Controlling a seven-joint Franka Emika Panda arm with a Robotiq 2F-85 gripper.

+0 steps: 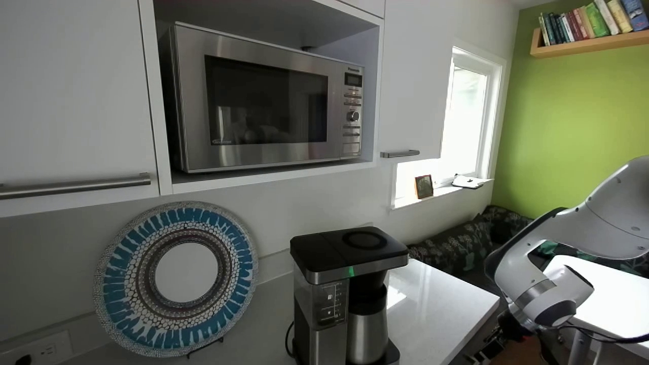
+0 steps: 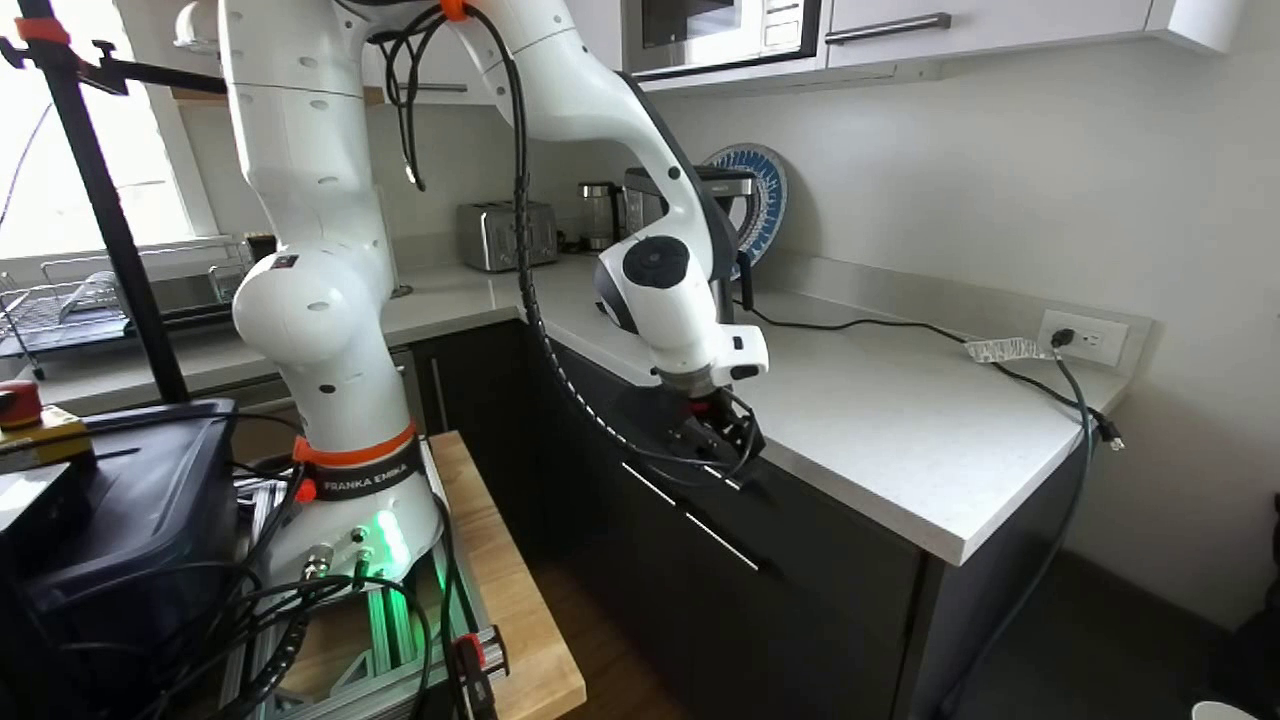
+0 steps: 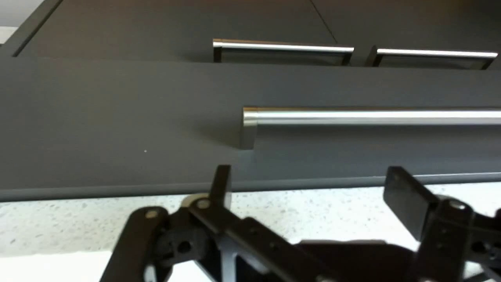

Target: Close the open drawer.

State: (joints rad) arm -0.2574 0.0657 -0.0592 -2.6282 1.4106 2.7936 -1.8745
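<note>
The dark grey drawer [image 3: 98, 117] spans the wrist view, with a long steel handle [image 3: 372, 116]. Its front covers the end of the cabinet's side gap, so it appears to stand out from the fronts beyond; how far is unclear. My gripper [image 3: 308, 176] is open and empty, its two fingers wide apart in front of the drawer's top edge and the white counter. Contact cannot be told. In an exterior view, the gripper [image 2: 735, 440] is low at the counter edge and partly hides the drawer handle [image 2: 722, 478]. It also shows small in an exterior view [image 1: 488, 350].
The counter [image 2: 900, 440] has an overhanging edge above the drawer. Lower fronts carry two more handles [image 3: 283, 46] [image 3: 436, 53]. A coffee maker [image 1: 319, 304] and a round patterned plate [image 1: 243, 263] stand on the counter. A black cable [image 2: 545, 340] hangs along the arm.
</note>
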